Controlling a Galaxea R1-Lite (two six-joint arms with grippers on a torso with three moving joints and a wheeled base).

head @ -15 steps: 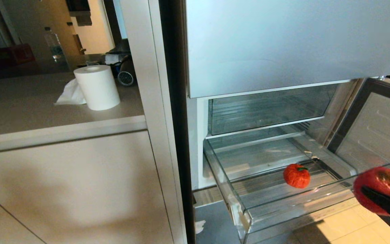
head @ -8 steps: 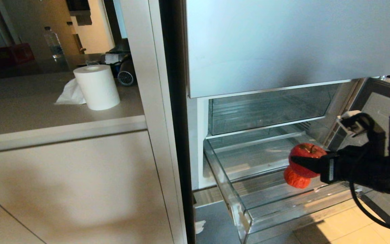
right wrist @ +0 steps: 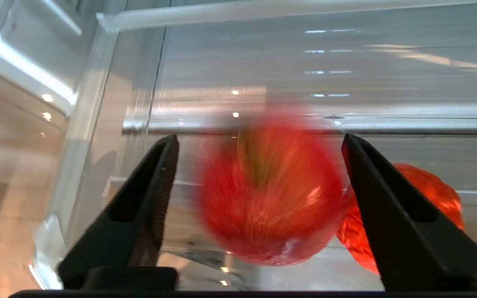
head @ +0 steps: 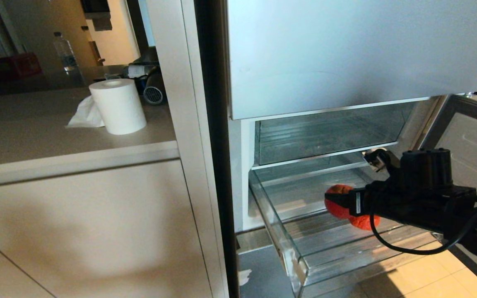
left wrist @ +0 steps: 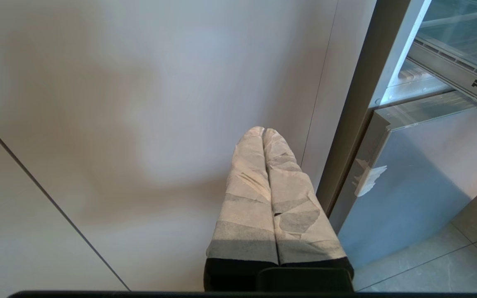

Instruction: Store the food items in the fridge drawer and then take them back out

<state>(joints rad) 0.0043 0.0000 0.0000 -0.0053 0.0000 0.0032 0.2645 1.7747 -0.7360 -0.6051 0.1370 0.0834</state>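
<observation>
Reaching in from the right side, the right gripper is over the pulled-out fridge drawer, a clear plastic bin with a ribbed bottom. In the right wrist view its two black fingers stand wide apart, and a red apple is between them; there is a gap on both sides of it, so the fingers do not press it. The apple is blurred, and I cannot tell if it already lies on the drawer bottom. Just beside it, partly behind one finger, a red-orange tomato lies inside the drawer. In the head view the two red things show close together at the fingertips, near the middle of the drawer. The left gripper is low in front of a plain cabinet door, to the left of the fridge; its two taped fingers are pressed together and hold nothing. On the bench beside the fridge stands a white paper roll. No writing or label can be read.
</observation>
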